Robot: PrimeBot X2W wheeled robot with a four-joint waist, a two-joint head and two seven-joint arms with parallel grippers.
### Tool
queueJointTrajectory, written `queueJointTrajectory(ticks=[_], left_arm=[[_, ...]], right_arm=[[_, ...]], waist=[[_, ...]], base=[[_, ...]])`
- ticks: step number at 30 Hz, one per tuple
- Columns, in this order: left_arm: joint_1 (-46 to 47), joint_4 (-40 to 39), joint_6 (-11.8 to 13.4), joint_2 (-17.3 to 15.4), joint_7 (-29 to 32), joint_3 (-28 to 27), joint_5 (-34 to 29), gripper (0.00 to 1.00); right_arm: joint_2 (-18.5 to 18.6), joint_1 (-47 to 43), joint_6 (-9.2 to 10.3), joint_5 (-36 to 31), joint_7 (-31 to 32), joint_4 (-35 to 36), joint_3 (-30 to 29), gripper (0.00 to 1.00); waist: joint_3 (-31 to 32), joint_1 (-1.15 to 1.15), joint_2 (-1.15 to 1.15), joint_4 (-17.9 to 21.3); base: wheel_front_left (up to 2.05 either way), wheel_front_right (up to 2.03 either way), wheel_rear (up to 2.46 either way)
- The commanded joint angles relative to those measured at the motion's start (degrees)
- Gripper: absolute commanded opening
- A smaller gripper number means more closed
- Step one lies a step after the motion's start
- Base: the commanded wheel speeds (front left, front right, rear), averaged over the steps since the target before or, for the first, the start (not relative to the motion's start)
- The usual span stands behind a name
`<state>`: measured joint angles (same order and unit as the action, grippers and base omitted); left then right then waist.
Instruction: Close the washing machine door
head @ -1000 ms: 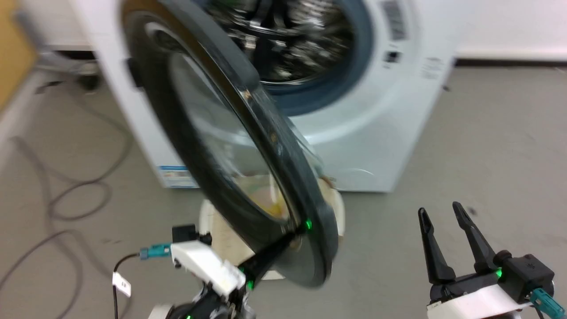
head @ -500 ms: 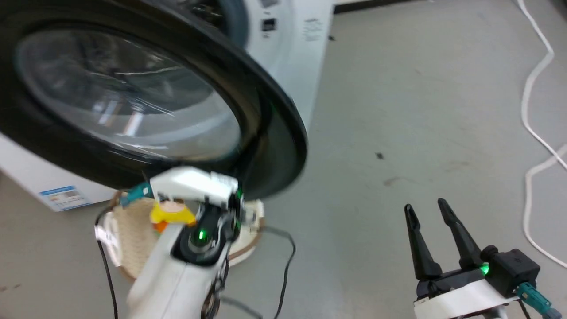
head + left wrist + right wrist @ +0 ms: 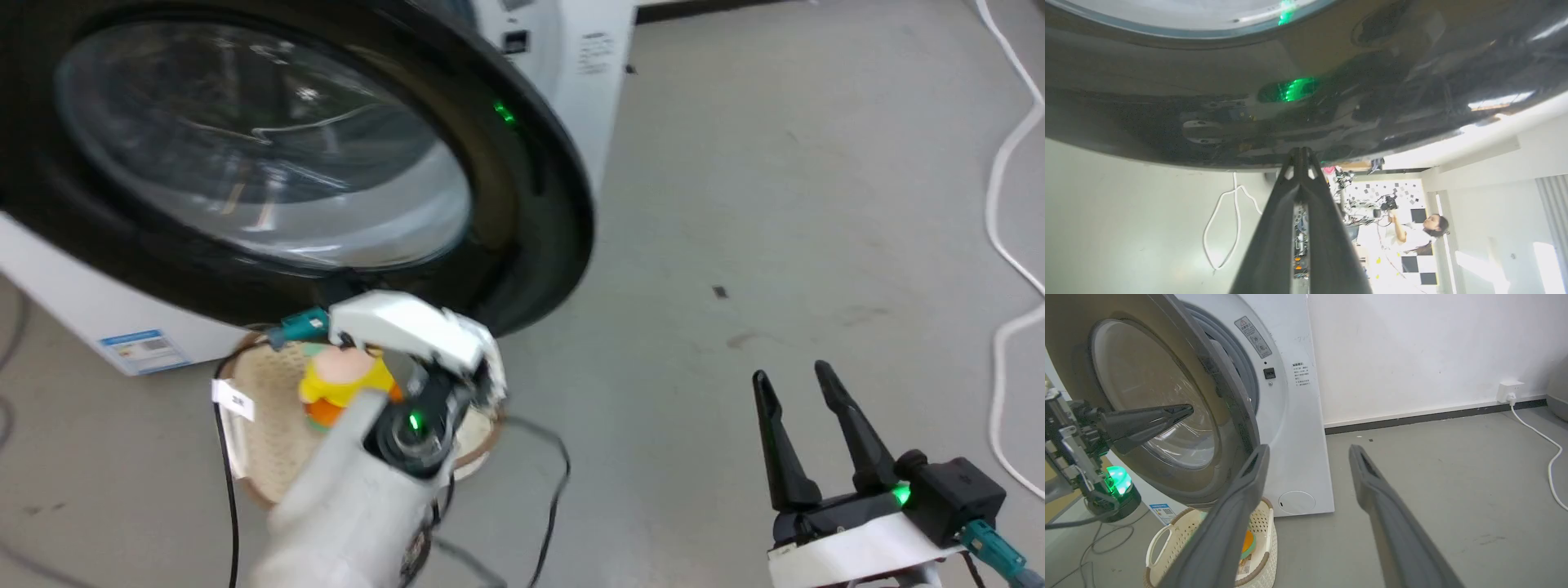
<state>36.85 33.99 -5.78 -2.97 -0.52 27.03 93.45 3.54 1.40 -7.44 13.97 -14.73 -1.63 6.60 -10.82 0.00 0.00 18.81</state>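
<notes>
The left gripper [image 3: 1300, 154] has its fingers pressed together into a single point, with the tips against the outer face of the washing machine door [image 3: 522, 204], on the black rim below the glass window. The right gripper [image 3: 790, 371] is spread and empty, well apart from the door's free edge. The door stands ajar at an angle to the washing machine [image 3: 1298, 428]. By my judgement, closing is roughly half done, and the final push and latching remain.
</notes>
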Motion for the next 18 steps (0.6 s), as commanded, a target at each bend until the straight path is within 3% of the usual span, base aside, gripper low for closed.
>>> queueJointTrajectory(ticks=[1, 6, 10, 14, 18], left_arm=[[-1.56, -0.14, -0.46, -0.57, 0.17, 0.73, -1.06, 0.00], [-6.40, -4.89, -1.38, -5.53, -2.41, 8.53, -12.16, 0.00], [-10.03, -9.03, -0.76, -11.51, -9.06, 12.61, -22.88, 0.00], [-13.09, -14.00, 3.90, -16.07, -13.68, 11.68, -31.48, 0.00], [-17.22, -22.08, 10.23, -18.52, -14.42, 4.75, -42.49, 0.00]], right_arm=[[-0.09, 0.12, -0.05, -0.56, -0.26, 0.29, -0.15, 1.00], [0.70, -0.91, -0.05, -0.80, -0.27, 0.69, -1.54, 1.00], [1.30, -1.95, -0.05, -0.99, -0.27, 0.69, -1.86, 1.00], [1.83, -2.67, -0.05, -1.01, -0.27, 0.80, -2.03, 1.00], [2.20, -3.31, -0.05, -1.03, -0.27, 0.93, -2.20, 1.00]], waist=[[1.21, 0.00, 0.00, -2.07], [3.60, 0.00, 0.00, -7.11], [5.54, 0.00, 0.00, -10.99], [7.09, 0.00, 0.00, -14.35], [8.20, 0.00, 0.00, -17.38]], base=[[0.00, 0.00, 0.00], [0.00, 0.00, 0.00], [0.00, 0.00, 0.00], [0.00, 0.00, 0.00], [0.00, 0.00, 0.00]])
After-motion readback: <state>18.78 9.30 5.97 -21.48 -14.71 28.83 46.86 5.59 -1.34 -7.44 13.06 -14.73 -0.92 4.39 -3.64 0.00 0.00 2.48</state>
